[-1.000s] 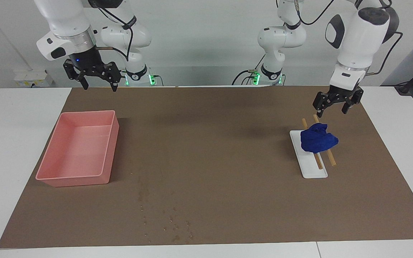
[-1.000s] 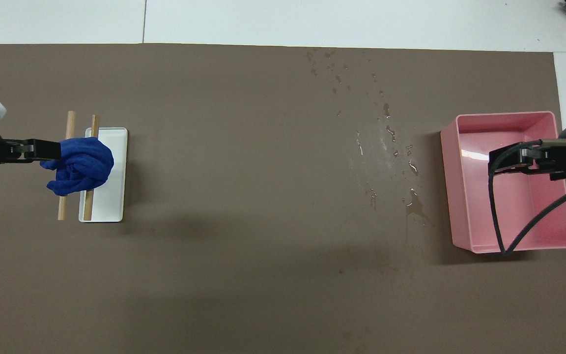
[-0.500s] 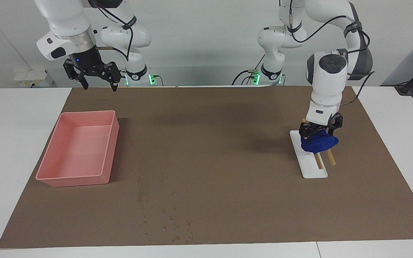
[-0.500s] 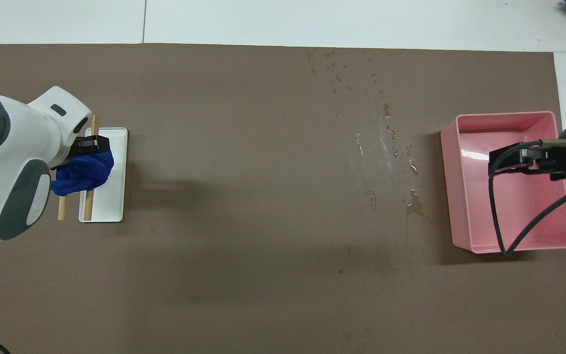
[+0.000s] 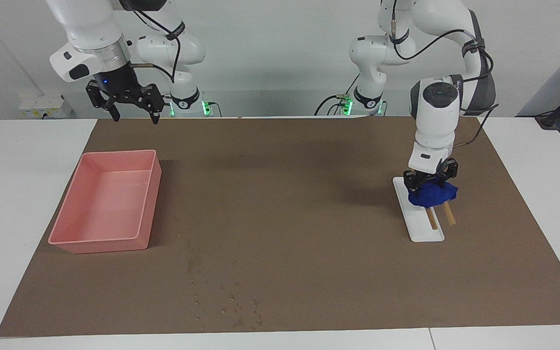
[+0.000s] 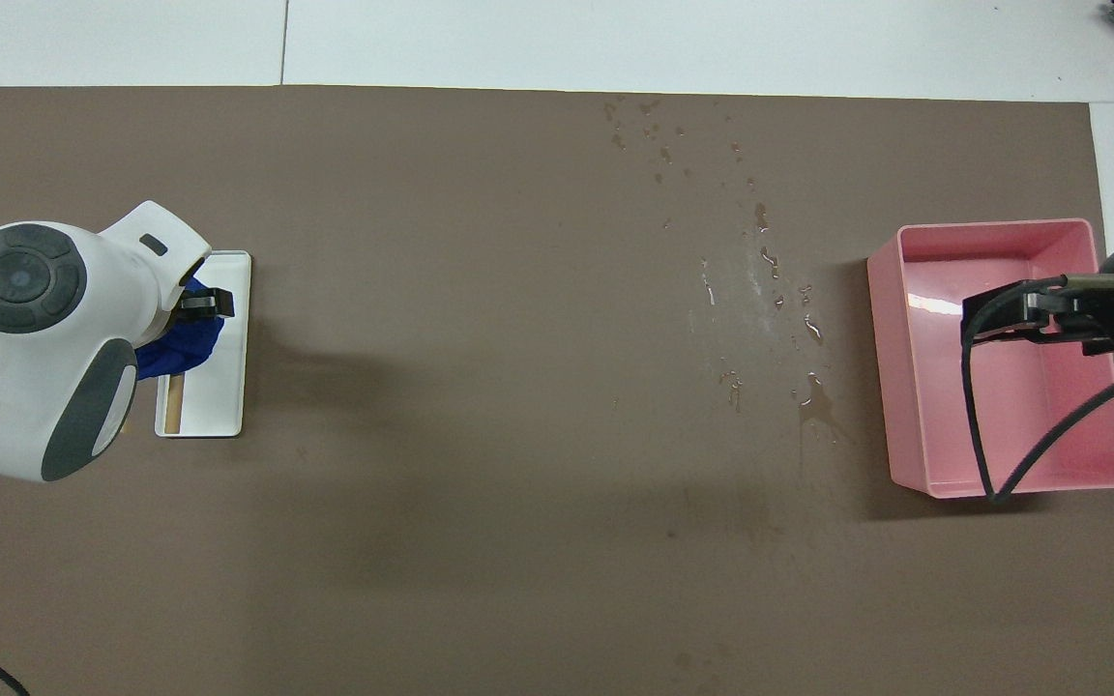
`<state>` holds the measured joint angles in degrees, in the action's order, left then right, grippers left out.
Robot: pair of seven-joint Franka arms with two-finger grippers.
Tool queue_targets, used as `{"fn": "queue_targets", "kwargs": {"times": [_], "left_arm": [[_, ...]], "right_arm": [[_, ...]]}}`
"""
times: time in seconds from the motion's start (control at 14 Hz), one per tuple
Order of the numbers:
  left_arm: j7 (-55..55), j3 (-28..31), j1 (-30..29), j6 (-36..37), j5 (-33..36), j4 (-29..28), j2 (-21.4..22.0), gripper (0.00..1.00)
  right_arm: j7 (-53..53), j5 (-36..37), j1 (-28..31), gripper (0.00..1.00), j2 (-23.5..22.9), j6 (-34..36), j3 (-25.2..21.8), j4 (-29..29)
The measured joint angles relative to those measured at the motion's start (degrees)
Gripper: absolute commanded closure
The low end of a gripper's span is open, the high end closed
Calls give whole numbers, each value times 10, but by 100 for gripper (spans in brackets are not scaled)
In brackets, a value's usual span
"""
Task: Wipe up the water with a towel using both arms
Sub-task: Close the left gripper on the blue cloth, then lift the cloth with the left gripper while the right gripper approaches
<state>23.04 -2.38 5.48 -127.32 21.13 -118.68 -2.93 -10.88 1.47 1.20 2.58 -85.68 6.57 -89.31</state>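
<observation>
Matt brown mat (image 5: pixel 285 204), glossy pink plastic bin (image 5: pixel 110 201), soft blue cloth towel (image 5: pixel 431 193), smooth white tray (image 5: pixel 421 228), wooden sticks (image 5: pixel 447 212), glistening water (image 6: pixel 770 290)

Water drops on the mat (image 5: pixel 289 194) between bin (image 5: pixel 107 201) and tray (image 5: pixel 418 228)

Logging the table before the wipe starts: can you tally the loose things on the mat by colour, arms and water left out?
Blue: 1, the towel
Pink: 1, the bin
White: 1, the tray
Tan wood: 2, the sticks
Total: 5
</observation>
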Motion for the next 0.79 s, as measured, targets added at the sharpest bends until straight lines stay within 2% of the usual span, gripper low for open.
{"fn": "queue_targets", "kwargs": {"times": [0.36, 0.5, 0.79], "left_arm": [[1, -3, 1, 25, -11, 15, 2, 100], [2, -1, 1, 52, -67, 38, 2, 100], [7, 1, 1, 150, -244, 146, 10, 100]], "right_arm": [[0, 0, 0, 0, 0, 0, 0, 0], [0, 0, 0, 0, 0, 0, 0, -1], [0, 0, 0, 0, 0, 1, 0, -1]]}}
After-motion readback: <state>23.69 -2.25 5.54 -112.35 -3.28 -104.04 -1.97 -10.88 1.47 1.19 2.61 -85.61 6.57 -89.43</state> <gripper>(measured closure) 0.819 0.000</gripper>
